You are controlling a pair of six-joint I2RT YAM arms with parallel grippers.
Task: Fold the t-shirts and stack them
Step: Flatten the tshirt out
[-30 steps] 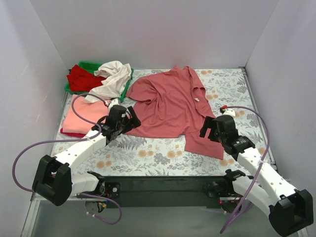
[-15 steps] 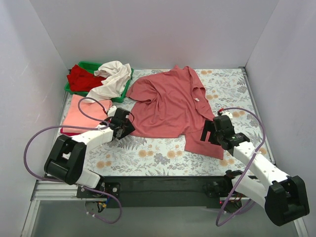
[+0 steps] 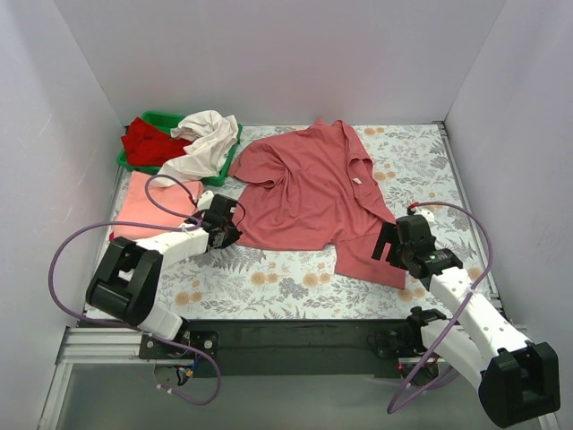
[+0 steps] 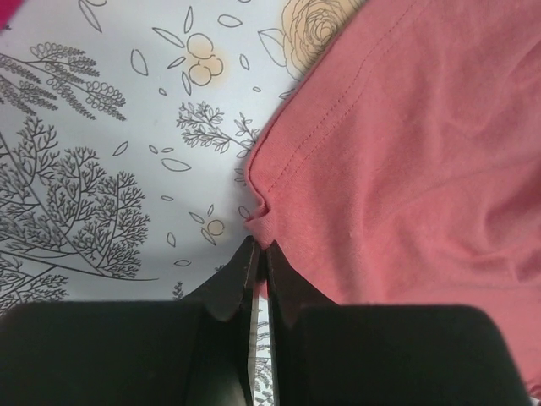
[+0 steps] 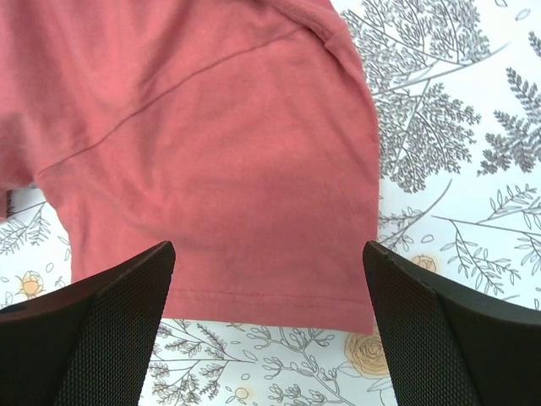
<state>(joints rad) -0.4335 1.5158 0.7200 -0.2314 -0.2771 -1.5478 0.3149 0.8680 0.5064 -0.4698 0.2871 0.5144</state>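
Here, a dusty-rose short-sleeved cloth t-shirt (image 3: 309, 193) lay open but rumpled across the middle of the floral-printed table (image 3: 269, 279), its collar toward the right side. The left end effector (image 4: 259, 252) had its fingers pressed together on the shirt's near-left corner, and the cloth puckered at their tips. The right end effector (image 5: 267, 258) was spread wide over the near-right hem and gripped nothing.

At the left, a salmon-pink folded t-shirt (image 3: 148, 213) lay flat. Beyond it, a green plastic bin (image 3: 163, 117) held a red t-shirt (image 3: 146, 143) and a cream-white t-shirt (image 3: 204, 141) that spilled over its rim.

The step in hand appeared to be taking hold of the rose shirt to flatten it before folding. Next, the right end effector likely needed to lower and close on the hem, so both arms could draw the cloth taut.
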